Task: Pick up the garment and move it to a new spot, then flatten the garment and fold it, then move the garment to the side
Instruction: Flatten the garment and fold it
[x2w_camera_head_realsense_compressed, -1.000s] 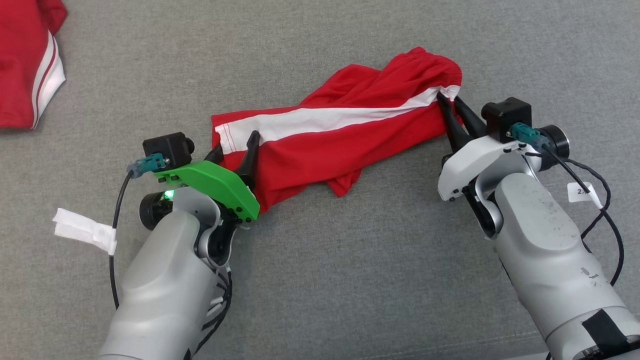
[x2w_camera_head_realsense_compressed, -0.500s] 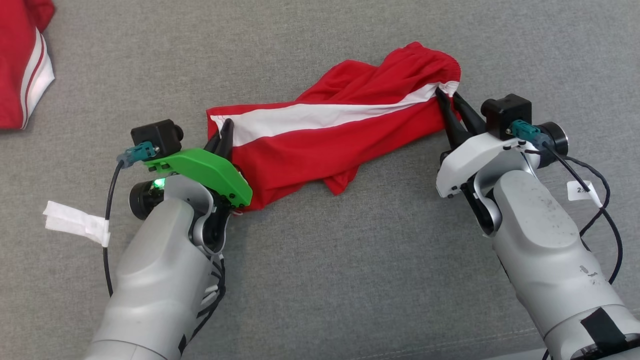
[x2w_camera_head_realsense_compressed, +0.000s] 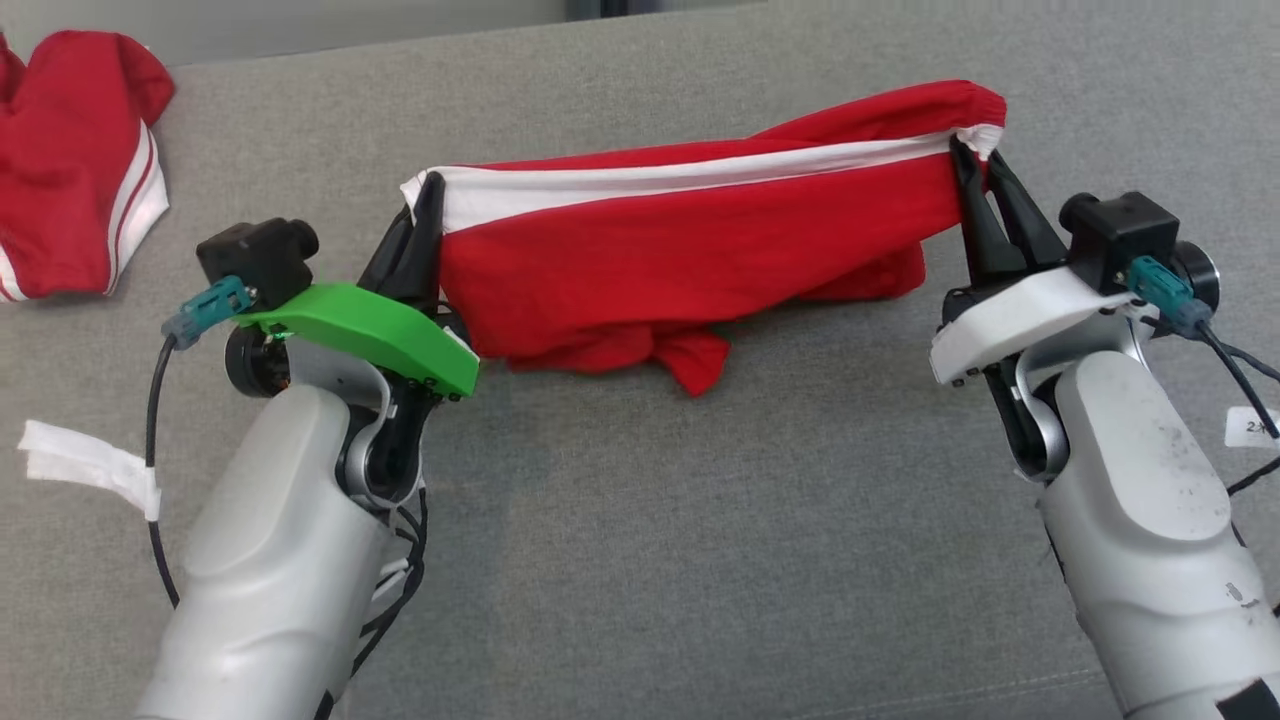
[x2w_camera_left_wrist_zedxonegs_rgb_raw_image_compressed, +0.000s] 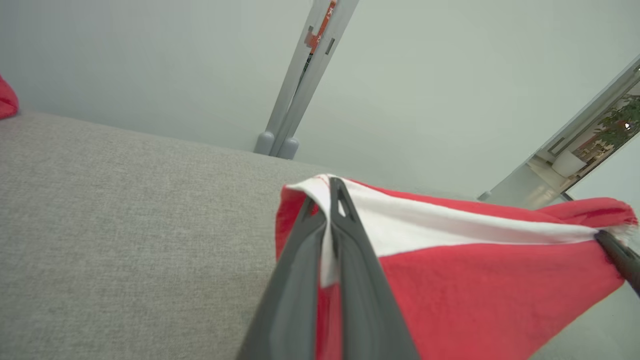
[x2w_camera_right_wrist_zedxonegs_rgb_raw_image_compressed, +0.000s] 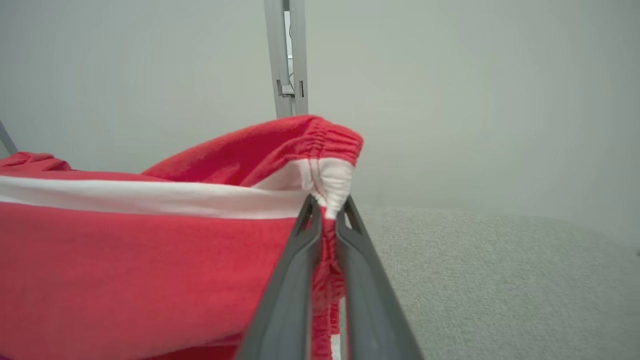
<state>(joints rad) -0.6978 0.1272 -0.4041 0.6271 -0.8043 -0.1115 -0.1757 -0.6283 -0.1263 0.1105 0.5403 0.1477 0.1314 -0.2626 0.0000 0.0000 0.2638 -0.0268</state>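
Observation:
The garment (x2w_camera_head_realsense_compressed: 690, 250) is a pair of red shorts with a white side stripe, stretched between my two grippers and lifted off the grey surface. Its lower folds hang down to about the surface at the middle. My left gripper (x2w_camera_head_realsense_compressed: 428, 190) is shut on the hem end at the stripe, seen close in the left wrist view (x2w_camera_left_wrist_zedxonegs_rgb_raw_image_compressed: 332, 187). My right gripper (x2w_camera_head_realsense_compressed: 968, 155) is shut on the gathered waistband end (x2w_camera_right_wrist_zedxonegs_rgb_raw_image_compressed: 330, 187), where the elastic bunches between the fingers (x2w_camera_right_wrist_zedxonegs_rgb_raw_image_compressed: 300, 260).
A second red garment with white stripes (x2w_camera_head_realsense_compressed: 80, 220) lies at the far left of the grey cushion (x2w_camera_head_realsense_compressed: 640, 520). A pale wall and a grey post (x2w_camera_right_wrist_zedxonegs_rgb_raw_image_compressed: 287, 55) stand beyond the cushion's far edge. A white tag (x2w_camera_head_realsense_compressed: 85, 465) hangs on the left arm's cable.
My left gripper closed on the hem end. Both grippers then rose, pulling the garment taut and off the surface. The camera view shifted too.

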